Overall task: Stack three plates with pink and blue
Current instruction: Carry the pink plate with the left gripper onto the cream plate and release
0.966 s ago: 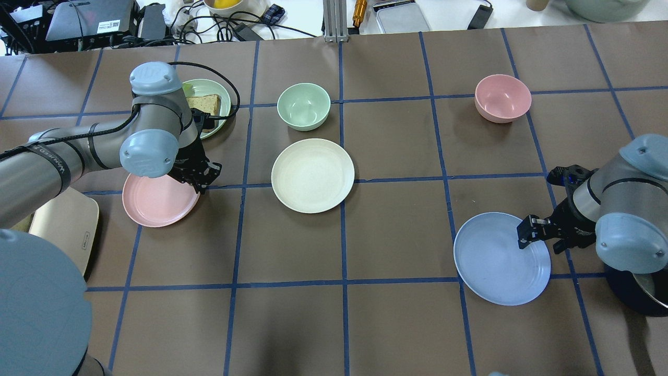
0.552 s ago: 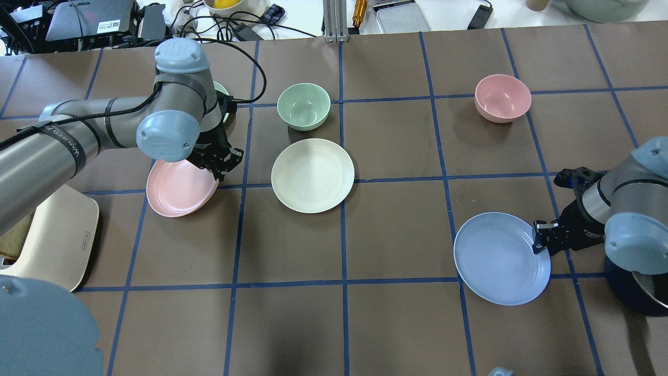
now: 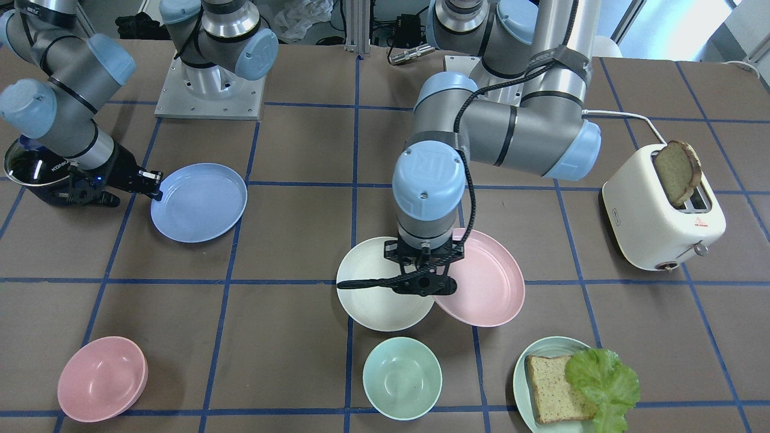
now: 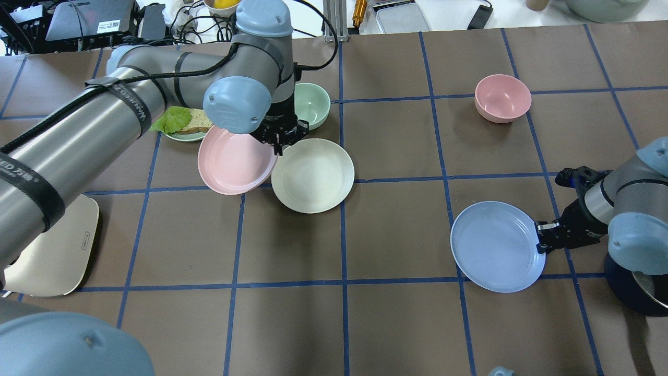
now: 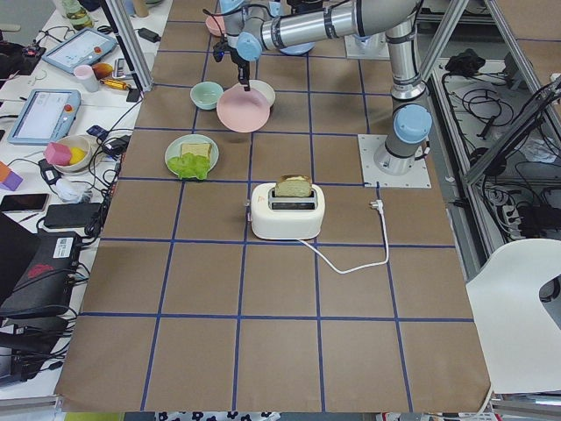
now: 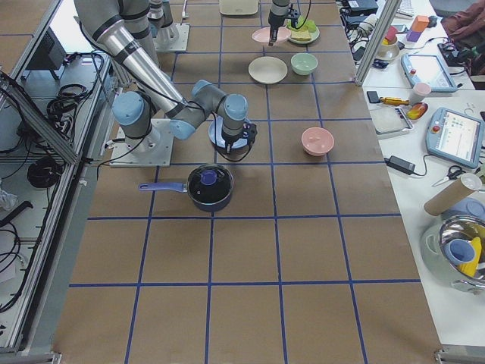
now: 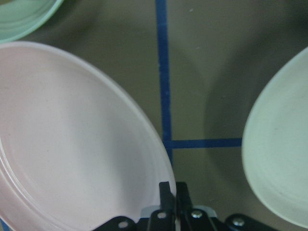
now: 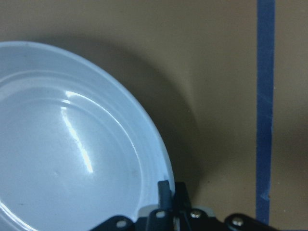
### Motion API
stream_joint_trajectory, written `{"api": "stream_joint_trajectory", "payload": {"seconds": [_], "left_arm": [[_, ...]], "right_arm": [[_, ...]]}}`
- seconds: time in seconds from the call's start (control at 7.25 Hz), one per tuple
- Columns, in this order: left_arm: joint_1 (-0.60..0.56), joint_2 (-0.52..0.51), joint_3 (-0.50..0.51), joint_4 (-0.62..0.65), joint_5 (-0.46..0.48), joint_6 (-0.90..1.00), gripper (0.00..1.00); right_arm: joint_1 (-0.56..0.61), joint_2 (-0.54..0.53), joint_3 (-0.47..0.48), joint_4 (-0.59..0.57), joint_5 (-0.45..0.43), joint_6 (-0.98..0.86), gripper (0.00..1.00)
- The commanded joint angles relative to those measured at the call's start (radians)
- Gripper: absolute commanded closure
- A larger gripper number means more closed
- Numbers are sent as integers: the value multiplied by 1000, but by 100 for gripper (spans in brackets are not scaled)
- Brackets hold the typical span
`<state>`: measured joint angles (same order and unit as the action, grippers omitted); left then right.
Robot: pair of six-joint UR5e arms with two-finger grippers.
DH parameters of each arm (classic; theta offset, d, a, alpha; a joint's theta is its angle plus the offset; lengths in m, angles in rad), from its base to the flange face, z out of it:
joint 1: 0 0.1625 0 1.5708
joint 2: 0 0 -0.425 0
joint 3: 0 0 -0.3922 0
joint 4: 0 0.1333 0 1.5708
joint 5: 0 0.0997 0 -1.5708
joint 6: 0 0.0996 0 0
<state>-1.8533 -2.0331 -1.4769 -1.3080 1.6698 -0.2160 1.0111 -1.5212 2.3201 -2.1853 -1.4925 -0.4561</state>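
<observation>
My left gripper (image 4: 279, 143) is shut on the rim of the pale pink plate (image 4: 235, 162) and holds it tilted above the table. The pink plate's edge sits right beside the cream-white plate (image 4: 313, 176), which lies flat at the table's middle. In the front-facing view the pink plate (image 3: 487, 282) is next to the cream plate (image 3: 376, 294). My right gripper (image 4: 540, 237) is shut on the rim of the light blue plate (image 4: 493, 246), as the right wrist view shows (image 8: 72, 154). The blue plate still rests on the table.
A mint-green bowl (image 4: 311, 104) stands just behind the cream plate, close to my left wrist. A mint plate with bread and lettuce (image 4: 182, 122) is at the left. A pink bowl (image 4: 502, 97) is at the back right. A toaster (image 3: 662, 210) and a dark pot (image 6: 210, 186) stand near the robot.
My left arm has carried the pink plate to the right, up to the cream plate. My right gripper has pulled back to the blue plate's rim, and the plate has shifted slightly.
</observation>
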Motion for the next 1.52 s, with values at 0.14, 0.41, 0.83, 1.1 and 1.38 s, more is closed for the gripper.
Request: {"api": "stream_joint_trajectory", "payload": {"seconds": [0.14,0.41,0.83,1.1,1.38], "left_arm": [[-141,-111,63,42,-7,-46,100],[-184,-133,63,56,4,-48,100],[-185,-128,64,58,4,-40,0],[-126,-69,87,6,-19,-25,0],[19,19,116,-125,-82,62,0]], "right_arm": [[1,-69,-22,45,30,2,100],[9,-71,-188,244,34,2,100],[14,-39,-264,286,37,8,100],[29,-31,-336,333,34,14,100],[82,-22,-384,341,37,86,100]]}}
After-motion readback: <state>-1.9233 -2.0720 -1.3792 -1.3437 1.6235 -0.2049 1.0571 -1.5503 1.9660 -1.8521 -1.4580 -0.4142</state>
